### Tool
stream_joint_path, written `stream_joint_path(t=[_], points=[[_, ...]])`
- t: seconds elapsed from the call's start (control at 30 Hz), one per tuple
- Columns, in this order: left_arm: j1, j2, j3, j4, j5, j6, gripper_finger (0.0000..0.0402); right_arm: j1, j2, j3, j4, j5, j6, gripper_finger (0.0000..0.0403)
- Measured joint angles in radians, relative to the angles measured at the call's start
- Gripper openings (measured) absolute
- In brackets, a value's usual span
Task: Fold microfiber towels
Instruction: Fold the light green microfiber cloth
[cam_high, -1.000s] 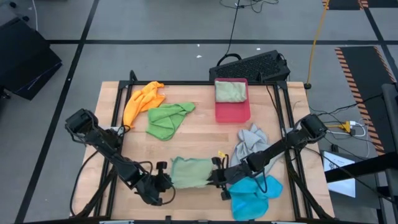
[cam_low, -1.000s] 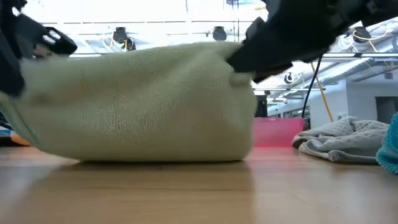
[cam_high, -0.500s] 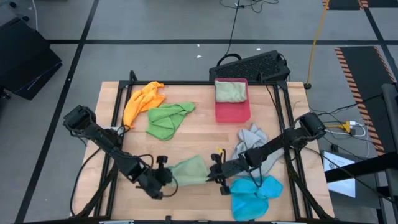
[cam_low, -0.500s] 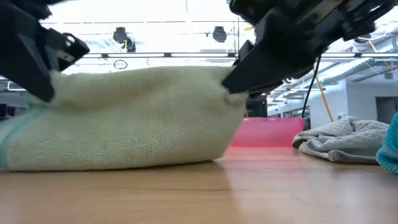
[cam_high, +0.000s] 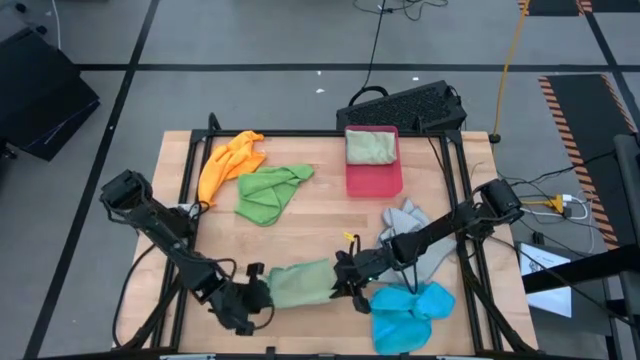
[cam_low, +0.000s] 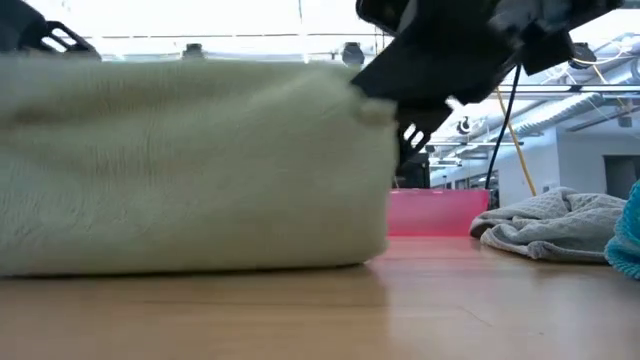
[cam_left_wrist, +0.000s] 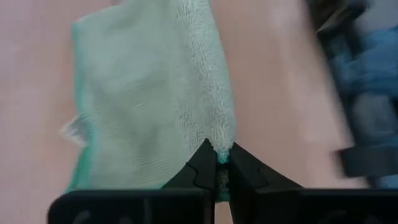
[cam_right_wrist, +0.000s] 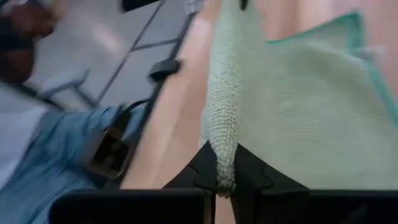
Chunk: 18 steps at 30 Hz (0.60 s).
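Observation:
A pale sage microfiber towel (cam_high: 300, 283) hangs between my two grippers near the table's front edge, and its lower part rests on the wood (cam_low: 200, 255). My left gripper (cam_high: 262, 292) is shut on its left end. My right gripper (cam_high: 343, 280) is shut on its right end. An orange towel (cam_high: 228, 162) and a bright green towel (cam_high: 268, 190) lie crumpled at the far left. A grey towel (cam_high: 408, 232) and a blue towel (cam_high: 410, 312) lie crumpled at the right. My left gripper pinches the towel's left upper corner (cam_left_wrist: 219, 149) between its two fingers, where a thick folded edge meets the teal hem. The fingers slant down from the table's left. The towel's bottom rests on the table. My right gripper pinches the right end of the towel's thick folded edge (cam_right_wrist: 222, 163) between its two fingers, coming nearly level from the table's right. In the low view that corner (cam_low: 372, 108) is held up, and the cloth hangs below it onto the table.
A pink-red tray (cam_high: 374, 180) stands at the far middle with a folded pale green cloth (cam_high: 370, 147) on it. A black case with a handle lies beyond the table's far edge. Bare wood lies at the table's middle.
Both grippers shifted the towel's held edge a little, and the left one rose slightly. The cloth now stands taller and closer in the low view, its bottom still on the table. My right gripper has rolled.

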Motion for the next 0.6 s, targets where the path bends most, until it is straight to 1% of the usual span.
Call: stream_joint_path(t=[0.07, 0.13, 0.27, 0.37, 0.47, 0.6], points=[[-0.004, 0.000, 0.000, -0.064, -0.041, -0.011, 0.0017, -0.015, 0.016, 0.000, 0.016, 0.042, 0.018, 0.0015], [0.004, 0.000, -0.001, -0.140, -0.070, -0.045, 0.0011, -0.033, 0.031, 0.000, 0.032, 0.058, 0.030, 0.0015], [0.051, 0.000, -0.002, -0.250, -0.081, -0.103, 0.0008, -0.061, 0.072, 0.000, 0.048, 0.061, 0.057, 0.0015], [0.084, 0.000, -0.002, -0.270, -0.080, -0.106, 0.0026, -0.079, 0.109, 0.000, 0.062, 0.073, 0.067, 0.0016], [0.113, 0.000, -0.002, -0.280, -0.077, -0.106, 0.0052, -0.091, 0.135, -0.001, 0.085, 0.116, 0.089, 0.0016], [0.145, 0.001, -0.002, -0.317, -0.091, -0.137, 0.0071, -0.092, 0.144, -0.001, 0.084, 0.171, 0.098, 0.0019]])
